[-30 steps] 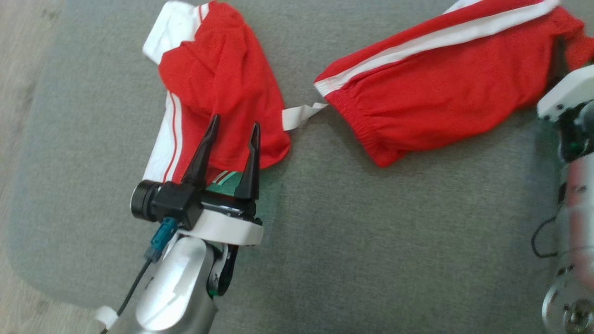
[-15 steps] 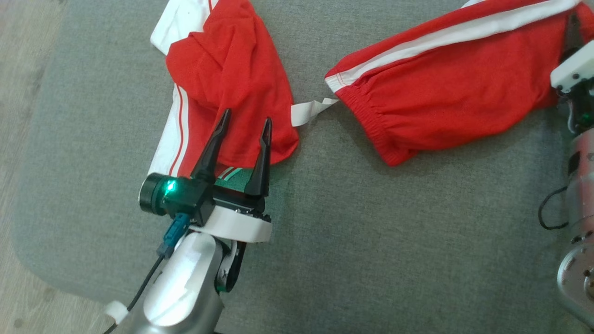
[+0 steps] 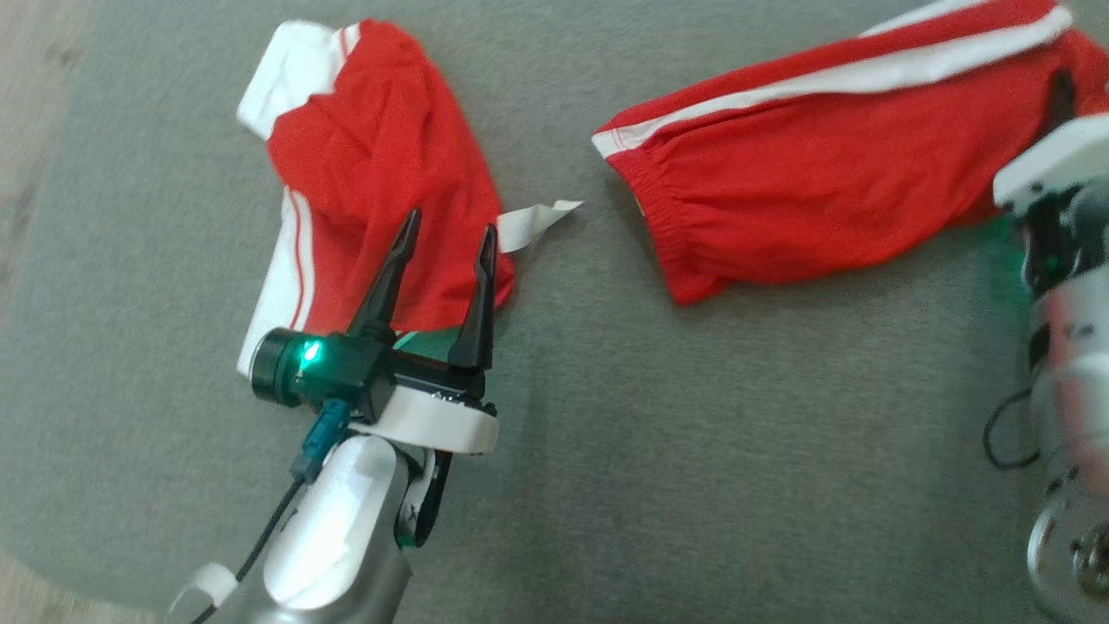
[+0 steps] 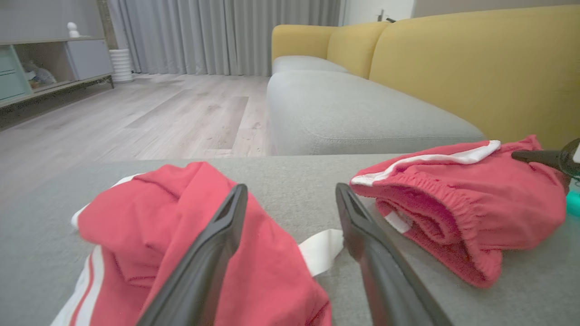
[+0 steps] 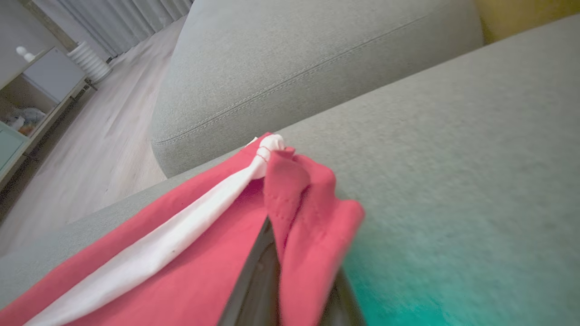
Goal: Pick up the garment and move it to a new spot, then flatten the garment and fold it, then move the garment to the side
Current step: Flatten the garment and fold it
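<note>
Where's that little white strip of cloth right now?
In the head view the white strip lies on the grey cushion, sticking out from the left red garment toward the right red garment, just past the left fingers.

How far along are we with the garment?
Done: nothing completed; the garment lies bunched on the cushion. In hand: the right gripper is shut on its edge. The left gripper hangs open over the other red bundle. To do: lifting, moving, flattening, folding, setting aside.

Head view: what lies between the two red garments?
A white strip trailing from the left red garment, stopping short of the right red garment; otherwise bare grey cushion. Head view shows it.
</note>
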